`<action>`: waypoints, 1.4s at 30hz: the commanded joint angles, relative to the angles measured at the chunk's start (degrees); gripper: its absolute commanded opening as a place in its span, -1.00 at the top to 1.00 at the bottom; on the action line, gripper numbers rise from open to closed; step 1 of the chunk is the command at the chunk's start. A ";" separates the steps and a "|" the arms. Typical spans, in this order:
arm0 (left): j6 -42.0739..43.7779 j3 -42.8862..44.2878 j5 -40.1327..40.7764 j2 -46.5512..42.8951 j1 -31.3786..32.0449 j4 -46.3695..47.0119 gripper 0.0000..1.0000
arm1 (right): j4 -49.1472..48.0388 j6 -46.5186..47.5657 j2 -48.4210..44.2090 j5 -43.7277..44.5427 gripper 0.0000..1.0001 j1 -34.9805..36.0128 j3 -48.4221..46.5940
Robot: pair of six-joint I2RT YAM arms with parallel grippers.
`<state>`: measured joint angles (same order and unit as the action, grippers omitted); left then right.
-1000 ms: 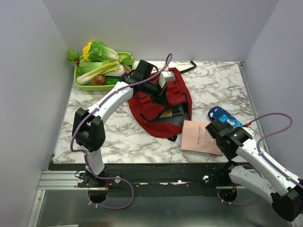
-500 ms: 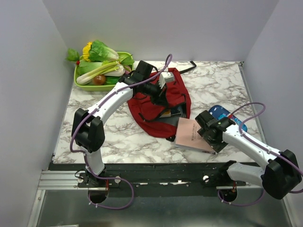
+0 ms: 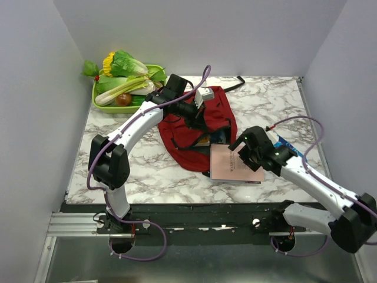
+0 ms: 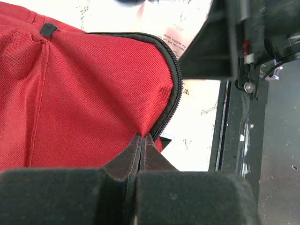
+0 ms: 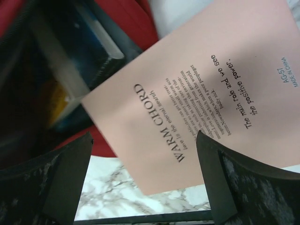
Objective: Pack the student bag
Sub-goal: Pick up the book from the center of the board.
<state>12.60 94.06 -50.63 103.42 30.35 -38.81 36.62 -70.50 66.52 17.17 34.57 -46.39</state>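
Nudged left since a second earlier, the thin pink notebook reached the mouth of the dark red fabric backpack centred on the marble table, right gripper spread wide over it, left gripper pinching the zippered rim open; sliding it inside seemingly came next.

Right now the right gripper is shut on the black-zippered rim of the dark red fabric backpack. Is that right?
Not quite: the left gripper, not the right, is shut on the black-zippered rim of the dark red fabric backpack, as the left wrist view shows. The right gripper stands open over the pale pink booklet.
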 commanded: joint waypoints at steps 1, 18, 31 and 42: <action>1.11 1.30 -3.77 0.82 -0.82 0.57 1.00 | -0.34 0.03 -9.29 3.89 -1.00 -0.64 3.49; 6.47 2.53 -2.72 3.99 -1.34 -3.29 1.00 | 9.61 -13.61 -9.92 -8.20 -1.00 1.99 7.72; 4.89 4.73 -3.51 3.46 -1.34 -3.73 1.00 | 3.02 -25.11 -8.07 -2.86 -0.99 8.41 13.78; 3.40 6.13 -3.16 3.02 -1.34 -4.61 1.00 | -18.41 -29.52 -18.00 8.67 -0.29 8.68 27.93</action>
<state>16.58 97.49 -51.70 107.46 29.26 -42.63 27.05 -98.24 50.04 20.34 43.05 -21.78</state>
